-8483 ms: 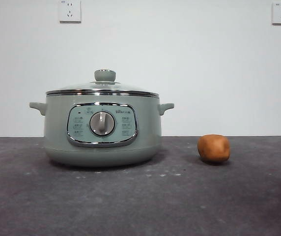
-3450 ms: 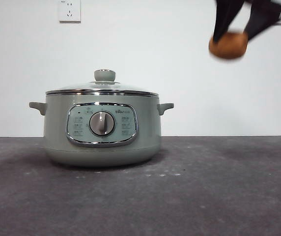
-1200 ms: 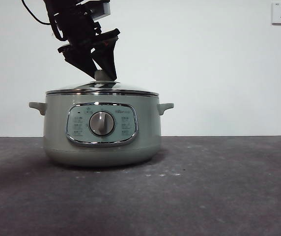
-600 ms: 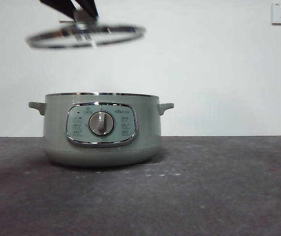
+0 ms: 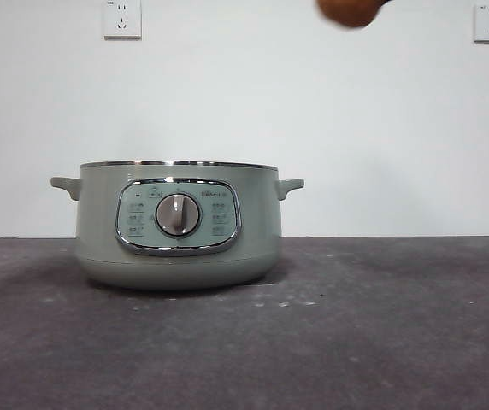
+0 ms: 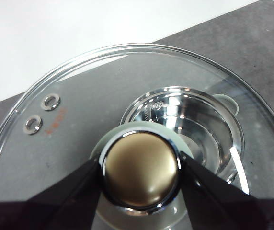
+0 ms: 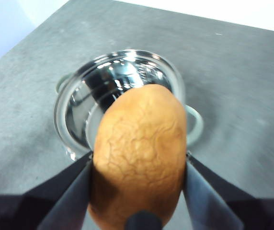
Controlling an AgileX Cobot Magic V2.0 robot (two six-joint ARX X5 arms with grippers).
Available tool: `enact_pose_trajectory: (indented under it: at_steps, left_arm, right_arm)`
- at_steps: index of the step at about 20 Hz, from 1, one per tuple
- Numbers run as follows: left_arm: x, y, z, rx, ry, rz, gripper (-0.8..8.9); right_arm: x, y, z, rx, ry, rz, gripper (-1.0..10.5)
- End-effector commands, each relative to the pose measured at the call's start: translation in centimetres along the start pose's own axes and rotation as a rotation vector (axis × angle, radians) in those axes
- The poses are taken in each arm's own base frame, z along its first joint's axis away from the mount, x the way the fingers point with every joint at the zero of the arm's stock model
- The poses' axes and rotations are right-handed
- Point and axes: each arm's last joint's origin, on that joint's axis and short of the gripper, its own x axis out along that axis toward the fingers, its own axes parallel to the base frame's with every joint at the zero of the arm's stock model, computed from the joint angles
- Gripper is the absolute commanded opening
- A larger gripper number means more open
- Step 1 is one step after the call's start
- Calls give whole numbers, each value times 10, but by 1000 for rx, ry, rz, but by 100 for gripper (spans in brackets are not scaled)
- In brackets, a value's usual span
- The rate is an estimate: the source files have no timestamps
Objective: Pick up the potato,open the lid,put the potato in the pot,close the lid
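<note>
The pale sage-green pot (image 5: 176,226) stands open on the dark table, left of centre. My left gripper (image 6: 141,178) is shut on the lid's knob (image 6: 141,175) and holds the glass lid (image 6: 74,120) in the air; the open pot (image 6: 194,127) shows through the glass below. The lid is out of the front view. My right gripper (image 7: 138,167) is shut on the orange-brown potato (image 7: 139,153), high above the table with the open pot (image 7: 108,96) below it. In the front view only the potato's underside (image 5: 347,10) shows at the top edge, up and to the right of the pot.
The pot has two small side handles (image 5: 289,185) and a silver dial (image 5: 179,214) facing the front camera. Two wall sockets (image 5: 122,18) sit high on the white wall behind. Dark grey table (image 5: 381,325) spreads to the right of the pot.
My left gripper has lifted the lid off the pot and carried it up out of the front view. The potato has come into view at the top edge, nearer the pot than before.
</note>
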Motion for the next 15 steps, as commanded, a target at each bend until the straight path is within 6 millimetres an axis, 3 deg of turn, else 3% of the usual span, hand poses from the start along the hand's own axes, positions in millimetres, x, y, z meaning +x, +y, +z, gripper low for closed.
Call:
enact_pose_trajectory:
  at_steps: [1, 6, 11, 15]
  left_arm:
    - [-30, -6, 0, 15, -88, 12, -7]
    - [-70, -20, -20, 24, -107, 17, -7]
    - [-90, -34, -61, 16, -113, 27, -7]
    - [-105, -42, -84, 6, -136, 32, -8]
  right_arm:
    - [37, 1, 3, -13, -1, 42, -12]
    - [115, 19, 22, -59, 45, 98, -12]
    - [179, 41, 47, -120, 71, 105, -12]
    - [227, 45, 43, -180, 130, 50, -12]
